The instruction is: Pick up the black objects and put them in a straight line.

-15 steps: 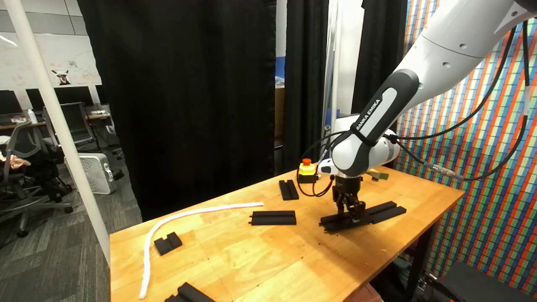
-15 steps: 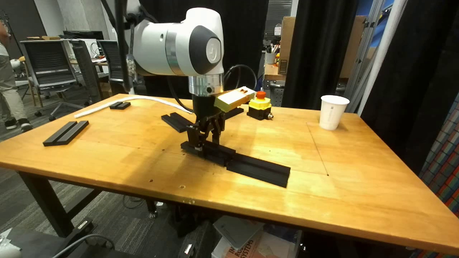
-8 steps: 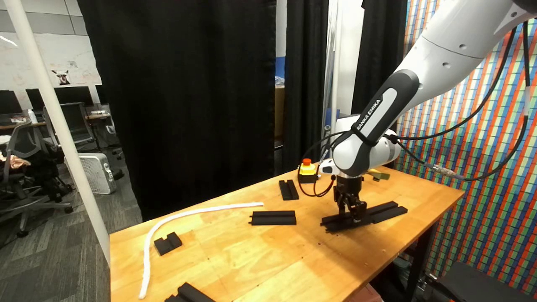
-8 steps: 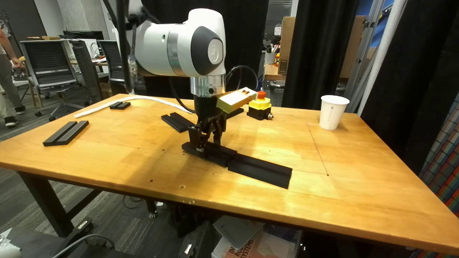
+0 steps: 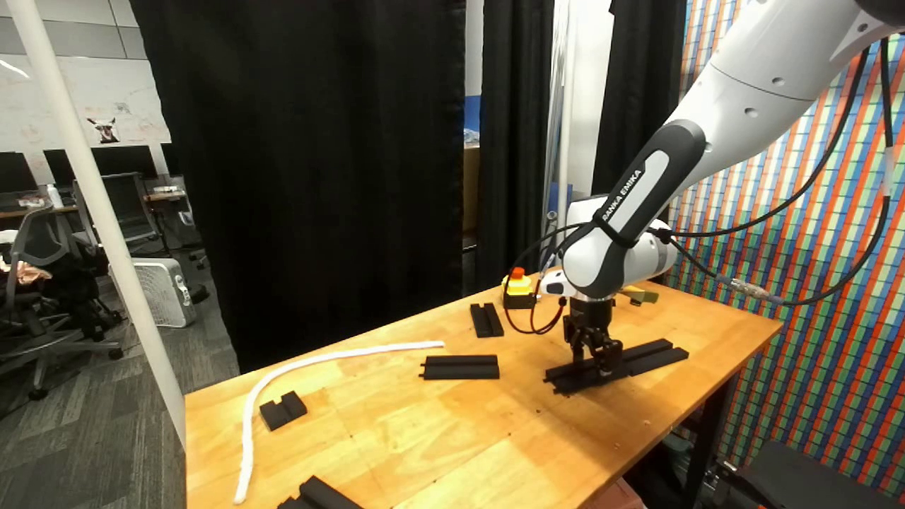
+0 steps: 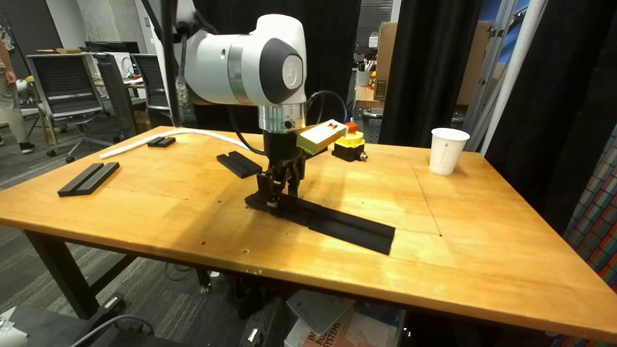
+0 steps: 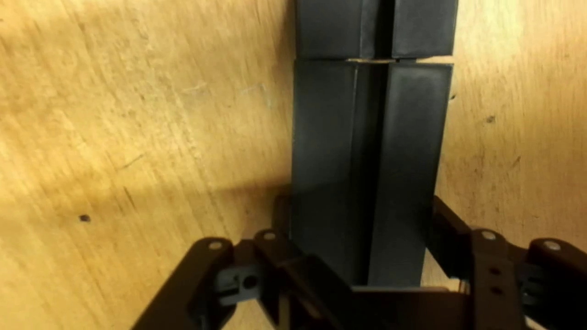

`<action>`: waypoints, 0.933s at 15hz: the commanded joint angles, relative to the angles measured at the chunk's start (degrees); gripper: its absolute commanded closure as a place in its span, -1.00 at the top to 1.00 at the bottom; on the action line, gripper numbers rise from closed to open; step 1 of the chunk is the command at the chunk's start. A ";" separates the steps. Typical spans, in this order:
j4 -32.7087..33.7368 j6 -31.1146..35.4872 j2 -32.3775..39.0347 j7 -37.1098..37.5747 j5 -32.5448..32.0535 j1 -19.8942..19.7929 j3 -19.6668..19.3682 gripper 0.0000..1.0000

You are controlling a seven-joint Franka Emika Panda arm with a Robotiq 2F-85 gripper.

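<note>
My gripper (image 7: 360,220) is shut across the width of a grooved black bar (image 7: 321,137) lying low at the table top. Beyond it in the wrist view lies another black bar (image 7: 328,27), end to end with the held one, a thin gap between them and their grooves nearly aligned. An exterior view shows the gripper (image 6: 283,198) over the held bar's far part, with the second bar (image 6: 352,229) continuing to the right. Two more bars lie apart: one flat bar (image 5: 461,372) mid-table, and another bar (image 6: 89,180) near the table's end.
A short black block (image 5: 283,410) and another black block (image 5: 486,322) lie toward the back edge. A white tube (image 5: 375,349) curves across the table. A yellow box with a red button (image 6: 349,140) and a white paper cup (image 6: 448,149) stand on the table.
The gripper, the held bar and the bar ahead of it have slid slightly right in both exterior views. The sideways step between the two bars has become smaller.
</note>
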 commanded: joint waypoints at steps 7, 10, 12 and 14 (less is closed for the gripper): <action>0.09 1.01 0.13 -6.18 -1.66 -0.53 -0.14 -0.08; -0.28 1.81 0.11 -6.32 -1.08 -0.60 -0.21 -0.08; -0.51 2.47 0.15 -5.26 -0.87 -0.53 -0.33 -0.08; -0.72 3.30 0.25 -4.29 -0.54 -0.59 -0.46 -0.08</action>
